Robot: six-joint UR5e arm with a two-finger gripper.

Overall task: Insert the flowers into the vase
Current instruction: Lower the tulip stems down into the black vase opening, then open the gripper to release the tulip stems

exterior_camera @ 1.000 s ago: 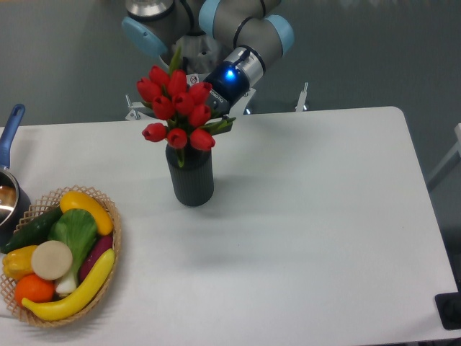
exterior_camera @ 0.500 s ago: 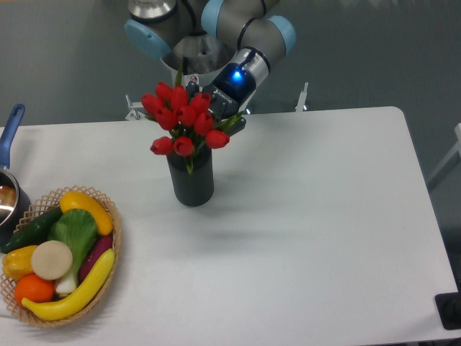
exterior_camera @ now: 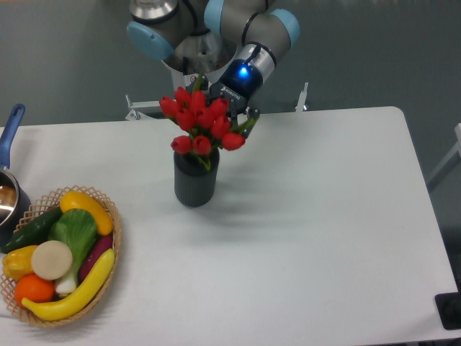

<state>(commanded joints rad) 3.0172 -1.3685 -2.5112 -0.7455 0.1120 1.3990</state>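
Flowers [exterior_camera: 204,121], a bunch of red tulips with green leaves, sit just in front of and below my hand [exterior_camera: 232,108] from this fixed view, their heads spread wider than the mouth of the vase [exterior_camera: 194,180]. I see the lowest blooms hanging over the vase's rim, and what I can make out of the stems points down into the mouth, though I cannot tell how deep they go. The vase itself stands upright on the white tabletop [exterior_camera: 302,216], directly below the bunch and a little to the left of my hand as the camera sees it. My hand is right against the back of the bunch, with a blue light glowing on the wrist above it; the tulip heads cover only part of the fingers, and the one that shows is spread open, so it is not clamped on the stems. Well away from the hand, at the near left edge of the tabletop, I have a wicker basket [exterior_camera: 108,277] holding toy fruit and vegetables, and beyond it a pot with a blue handle [exterior_camera: 10,124] is partly cut off by the frame's edge.
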